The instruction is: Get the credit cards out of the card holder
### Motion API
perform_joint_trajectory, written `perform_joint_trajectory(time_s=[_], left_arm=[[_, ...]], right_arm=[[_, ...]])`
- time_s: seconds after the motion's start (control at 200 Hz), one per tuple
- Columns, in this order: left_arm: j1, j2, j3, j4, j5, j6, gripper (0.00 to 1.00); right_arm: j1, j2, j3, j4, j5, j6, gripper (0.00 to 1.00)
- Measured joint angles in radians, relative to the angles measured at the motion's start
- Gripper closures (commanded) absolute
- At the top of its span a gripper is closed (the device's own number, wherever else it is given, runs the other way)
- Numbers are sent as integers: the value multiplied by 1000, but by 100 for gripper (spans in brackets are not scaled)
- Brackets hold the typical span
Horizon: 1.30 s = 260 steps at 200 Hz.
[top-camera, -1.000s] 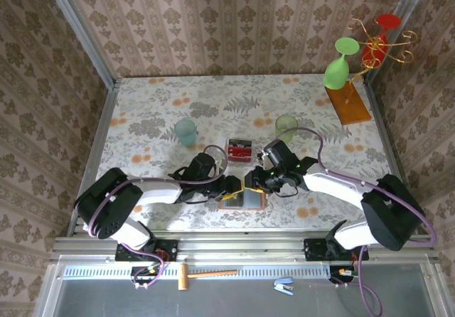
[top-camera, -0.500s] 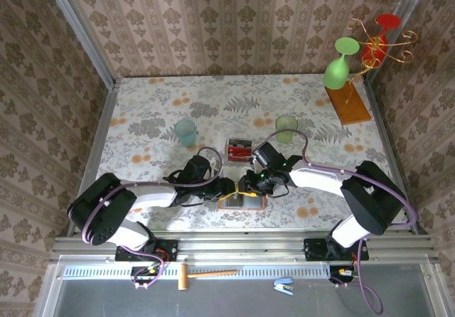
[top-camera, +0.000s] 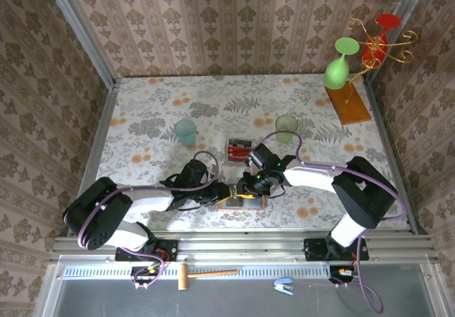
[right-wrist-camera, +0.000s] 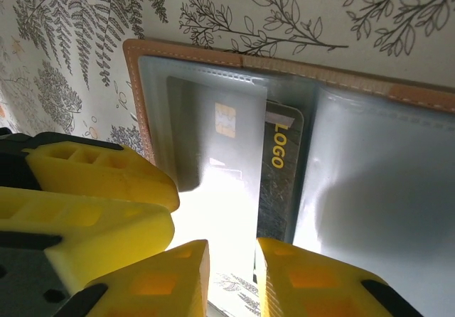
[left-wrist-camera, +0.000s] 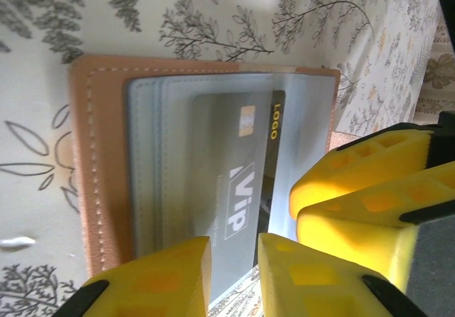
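Observation:
The card holder (top-camera: 245, 205) lies open and flat on the table, tan leather (left-wrist-camera: 85, 175) around grey-blue pockets (right-wrist-camera: 370, 175). A grey credit card marked VIP (left-wrist-camera: 220, 160) sits in a pocket, with a dark one marked LOGO (left-wrist-camera: 278, 139) under it; both also appear in the right wrist view (right-wrist-camera: 220, 139) (right-wrist-camera: 281, 182). My left gripper (left-wrist-camera: 234, 278) hovers over the holder's near edge with a narrow gap and nothing pinched. My right gripper (right-wrist-camera: 232, 281) stands the same way, right beside it. In the top view the left gripper (top-camera: 229, 191) and right gripper (top-camera: 249, 187) almost touch above the holder.
A small clear box (top-camera: 239, 148) with red cards stands just behind the holder. A teal cup (top-camera: 186, 131) and a green cup (top-camera: 286, 126) stand farther back. A wooden stand (top-camera: 348, 104) with a green wine glass (top-camera: 341, 65) is at the back right.
Both grippers have come in over the card holder, the right one moving left and nearer. Both pairs of jaws have narrowed.

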Motion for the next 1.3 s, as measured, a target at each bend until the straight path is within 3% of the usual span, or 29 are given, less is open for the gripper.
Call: perform_joint_trajectory(time_s=[0.47,1.3], left_arm=[[4,0,-8,2,-5,0,76],[10,0,-11,3,-5,0,75]], right_arm=[[3,40,33,0,0,-1,79],[3,61,61,-76,49,-50,71]])
